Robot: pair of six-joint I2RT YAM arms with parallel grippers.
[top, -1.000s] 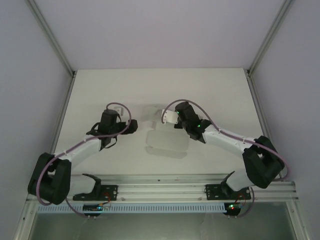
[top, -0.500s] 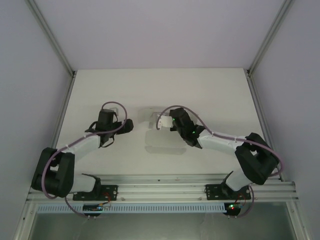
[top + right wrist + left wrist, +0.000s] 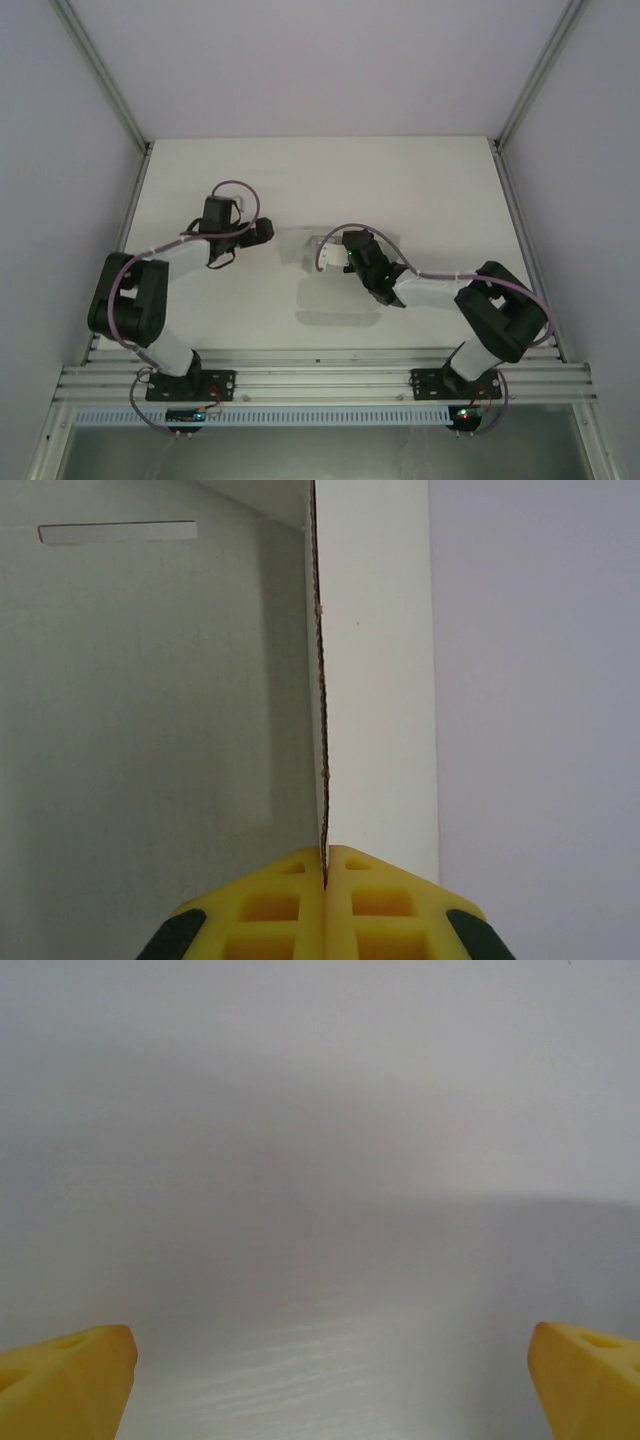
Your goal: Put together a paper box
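Shifted since a second ago: the right gripper (image 3: 336, 256) is now sitting nearer the arms' bases, its forearm drawing in, while the left arm's elbow is swinging up along the left side of the table (image 3: 440, 190). Its jaws are pressing fully together on the edge of one card wall of the paper box (image 3: 372, 680), thin white card whose slotted panel is spreading away to the left in the wrist view. That box is lying mid-table, one flap raised at the pinch, the rest nearly lost against the white surface. Nearby, on its left, the left gripper (image 3: 330, 1370) is hovering with jaws spread wide, holding nothing. Handling note, by judgement: the pinch is taking only the wall's edge, so the fold is wanting a slow turn along the crease, with the free gripper steadying the base. Right arm is reaching leftward, elbow bent; left arm is doubling back, wrist pointing right.
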